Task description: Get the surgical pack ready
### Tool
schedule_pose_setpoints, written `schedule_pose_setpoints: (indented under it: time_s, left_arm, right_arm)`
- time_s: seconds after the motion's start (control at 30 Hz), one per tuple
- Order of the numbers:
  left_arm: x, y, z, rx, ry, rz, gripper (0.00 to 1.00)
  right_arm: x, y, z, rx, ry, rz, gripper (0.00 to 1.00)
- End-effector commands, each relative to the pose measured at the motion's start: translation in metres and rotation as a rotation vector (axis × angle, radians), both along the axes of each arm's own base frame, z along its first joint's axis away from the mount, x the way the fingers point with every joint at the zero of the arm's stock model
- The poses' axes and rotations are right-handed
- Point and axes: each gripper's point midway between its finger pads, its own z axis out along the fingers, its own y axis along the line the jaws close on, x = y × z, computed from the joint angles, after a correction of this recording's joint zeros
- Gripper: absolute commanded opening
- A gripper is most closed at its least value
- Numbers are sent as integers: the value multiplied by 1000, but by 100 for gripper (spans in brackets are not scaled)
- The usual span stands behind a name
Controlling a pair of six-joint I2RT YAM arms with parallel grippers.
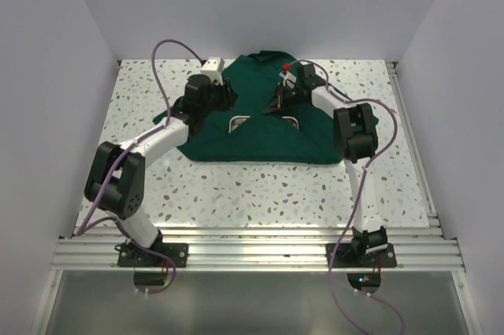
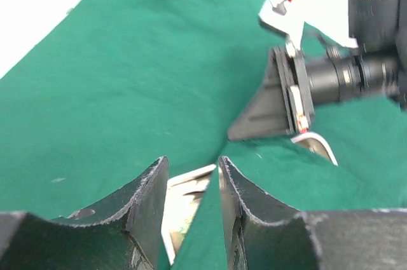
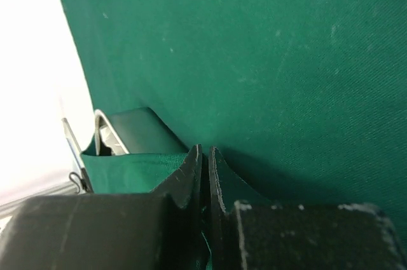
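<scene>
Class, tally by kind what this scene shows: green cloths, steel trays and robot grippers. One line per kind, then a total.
green cloth: 1
steel tray: 1, mostly under the cloth
grippers: 2, the left gripper and the right gripper
Total: 4
</scene>
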Motion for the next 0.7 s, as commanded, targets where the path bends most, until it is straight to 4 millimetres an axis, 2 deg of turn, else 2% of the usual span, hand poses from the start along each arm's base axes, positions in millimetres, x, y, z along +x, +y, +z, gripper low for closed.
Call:
schedule_pose_setpoints:
  time_s: [0.0, 0.03, 0.1, 0.13, 0.2, 0.3, 0.47, 0.67]
  left_arm:
    - [2, 48, 11, -8, 7, 215, 41]
    - [2, 66, 2, -33, 43, 264, 41]
    - [0, 82, 0, -74, 65, 293, 41]
    - [-1, 102, -10, -99, 91, 343, 42]
    - [-2, 125, -14, -119, 103, 401, 43]
    - [-5, 147, -30, -90, 145, 471, 43]
    - [-8, 171, -54, -55, 203, 543, 43]
    - [-7, 215, -72, -41, 256, 646, 49]
  right_arm:
    - [7, -7, -11, -97, -27, -4, 0]
    - [5, -6, -13, -106, -31, 10, 0]
    - [0, -8, -19, -126, -9, 19, 0]
    - [-2, -7, -19, -128, -14, 33, 0]
    - [-6, -5, -22, -122, -2, 45, 0]
    - [-12, -3, -27, -112, 13, 61, 0]
    - [-21, -4, -35, -97, 30, 76, 0]
    - [-25, -1, -35, -82, 29, 88, 0]
